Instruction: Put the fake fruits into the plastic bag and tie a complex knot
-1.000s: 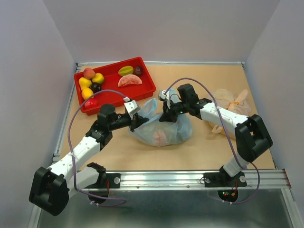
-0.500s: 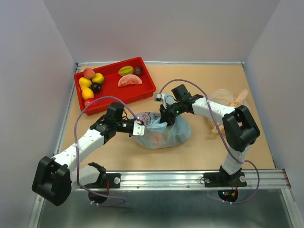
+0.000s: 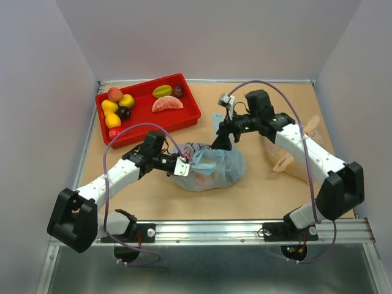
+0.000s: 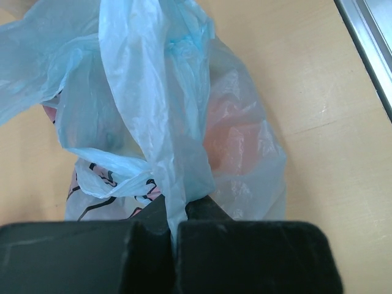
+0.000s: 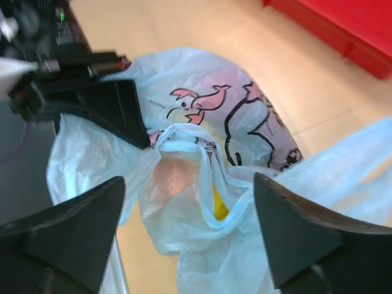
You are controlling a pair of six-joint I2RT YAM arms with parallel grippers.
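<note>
From above, the plastic bag sits mid-tabletop, bulging with what look like a few fake fruits seen through the film. The left end effector is at its nine o'clock edge and the right end effector just off its one o'clock corner, where a blue flap stands up. More fruits lie in the red tray at ten o'clock, so filling looks unfinished even though the handles are being worked. A pale orange bag lies at three o'clock, apart from the action. The left wrist view shows that end effector clamped shut on a strip of the bag's blue film. The strip rises toward twelve o'clock and hangs loose, probably held to anchor one handle while the other is routed around it. A peach-coloured shape shows through the film at three o'clock. The right wrist view shows its own end effector with jaws spread wide and nothing between them. It hangs over the bag's gathered mouth, with loose film trailing past its five o'clock finger, so it seems free to take a new hold. The left fingers pinch the film at ten o'clock. Something yellow lies inside the bag. I cannot tell whether any twist has formed, and no finished knot shows.
</note>
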